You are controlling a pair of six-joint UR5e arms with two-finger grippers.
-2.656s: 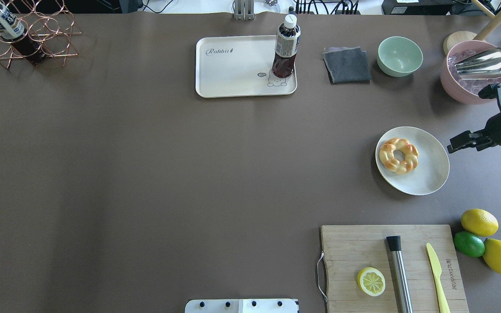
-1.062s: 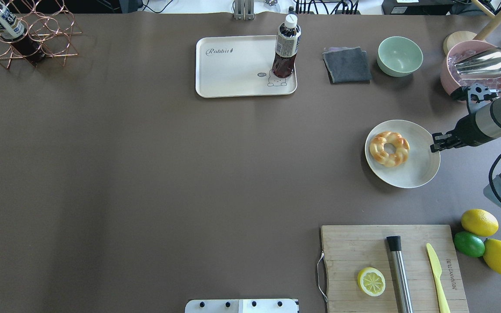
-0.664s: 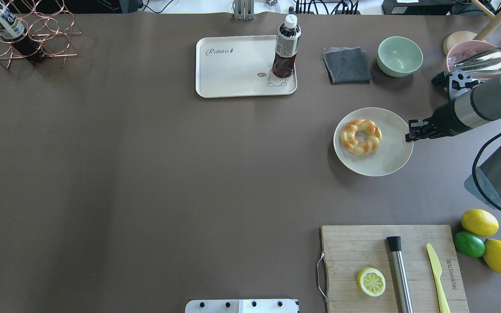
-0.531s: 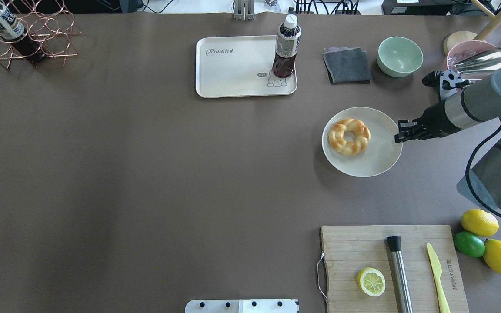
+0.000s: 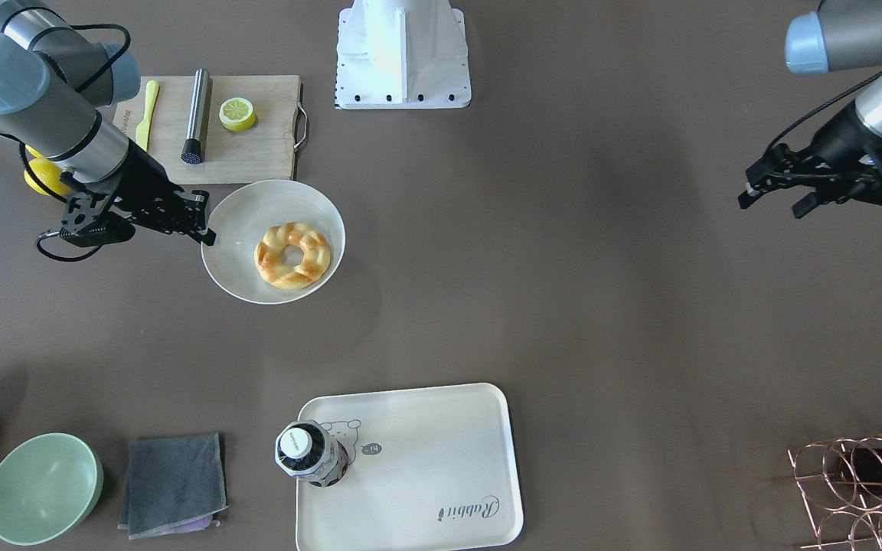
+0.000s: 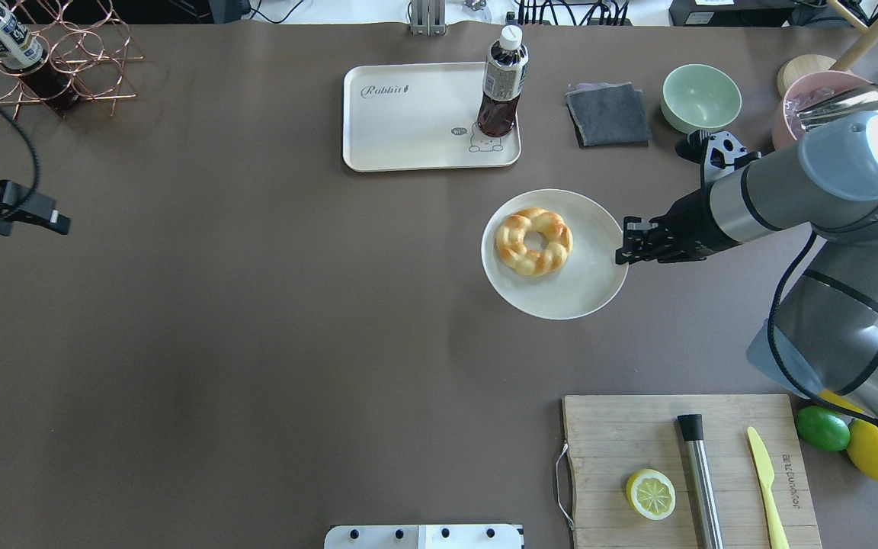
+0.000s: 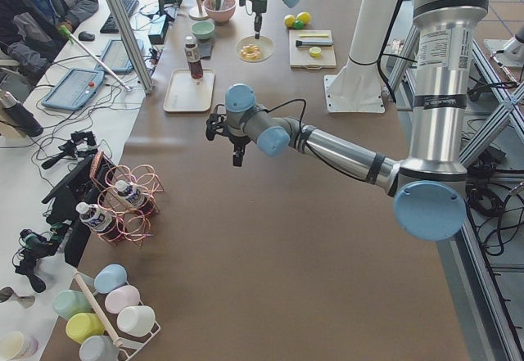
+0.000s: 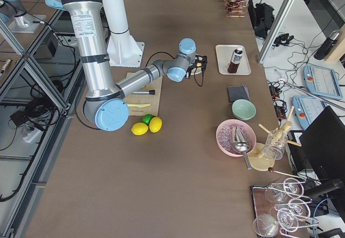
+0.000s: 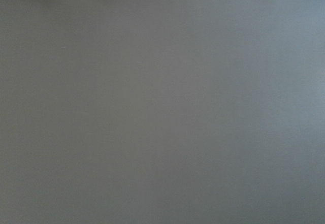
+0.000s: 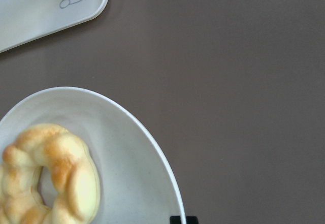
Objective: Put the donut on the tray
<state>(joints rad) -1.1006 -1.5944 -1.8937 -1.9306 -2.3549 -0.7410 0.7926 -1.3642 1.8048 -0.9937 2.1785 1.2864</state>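
While the donut (image 6: 533, 241) sits on a round white plate (image 6: 584, 293), a little toward 10 o'clock of the plate's centre in the overhead view, the right claw (image 6: 620, 248) meets that plate at its 3 o'clock rim. The claw looks narrow and clamped on the rim; its wrist camera shows a dark fingertip on each side of the plate's edge. It is touching the plate, not the donut.

The tray (image 6: 408, 122) lies well apart, between 10 and 11 o'clock from the plate in the overhead view, with bare tabletop (image 6: 256, 305) between them. A dark drink bottle (image 6: 500, 84) stands upright on the tray near its 3 o'clock edge, beside the cartoon print. Most of the tray's surface toward 9 o'clock is open for a landing.

The left claw (image 5: 770, 207) hangs over bare tabletop far out at 9 o'clock in the overhead view, its fingers apart and holding nothing; its wrist camera shows only the brown surface.

As a judgement, the task is at an early stage. The donut is not yet on the tray, and nothing is gripping it. What is left: either carry the plate to the tray and tip the donut off, or let go of the rim, pick the donut up directly, and set it down on the tray clear of the bottle.
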